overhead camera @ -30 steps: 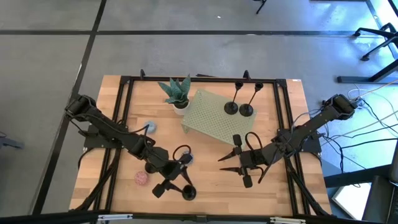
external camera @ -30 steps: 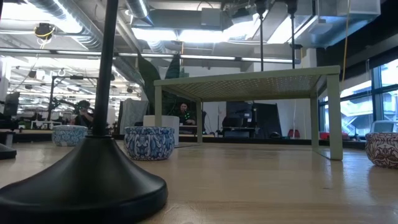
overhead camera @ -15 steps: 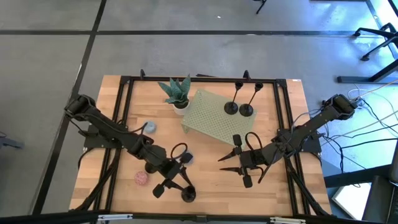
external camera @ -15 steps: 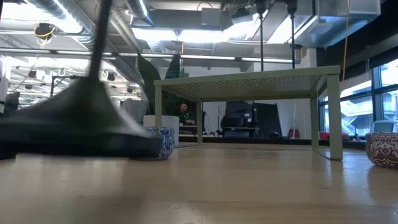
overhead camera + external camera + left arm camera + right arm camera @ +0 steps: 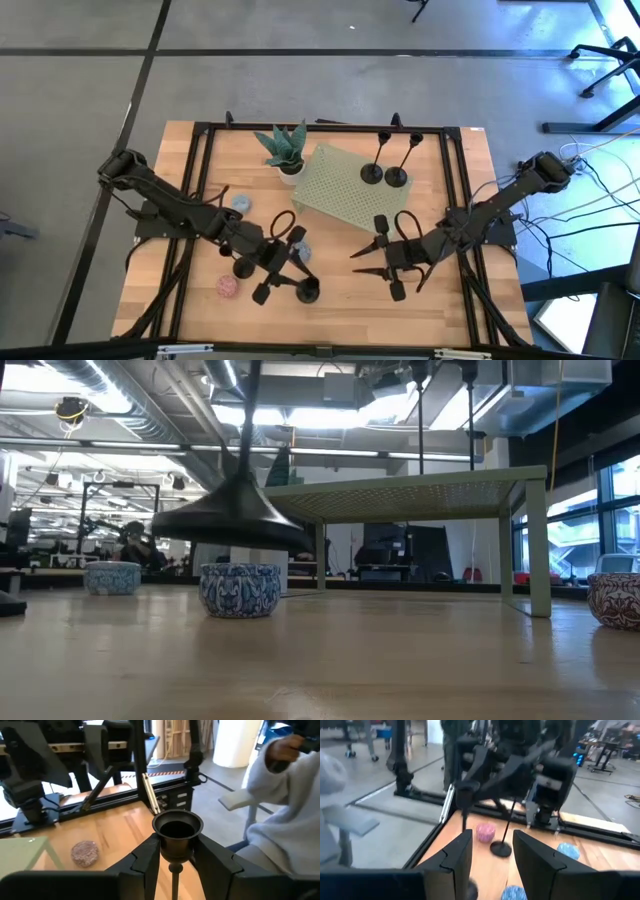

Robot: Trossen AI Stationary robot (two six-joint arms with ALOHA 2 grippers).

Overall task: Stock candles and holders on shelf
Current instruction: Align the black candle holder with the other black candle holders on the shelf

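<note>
Nearest, at about 7 o'clock on the tabletop, the left gripper (image 5: pixel 177 845) is seen with its fingers closed on a holder (image 5: pixel 177 827), pinched just under the small cup. This is probably so that the heavy disc base hangs below and the stem is kept near upright. In the low view the base (image 5: pixel 235 520) is seen clear of the wood and slightly tilted, so a carry toward the shelf is judged to be under way. The holder is matte black, with a thin stem and a flared base. A pink candle (image 5: pixel 227 287) lies at 8 o'clock. The right gripper (image 5: pixel 375 258) is parked at 5 o'clock with fingers spread and empty. Two bluish candles (image 5: pixel 240 588) (image 5: pixel 112 576) rest mid-table. Farther off, toward 12 o'clock, stands the pale green shelf (image 5: pixel 335 190); two holders (image 5: pixel 372 174) (image 5: pixel 397 178) are already set on its far side, leaving room nearer.
</note>
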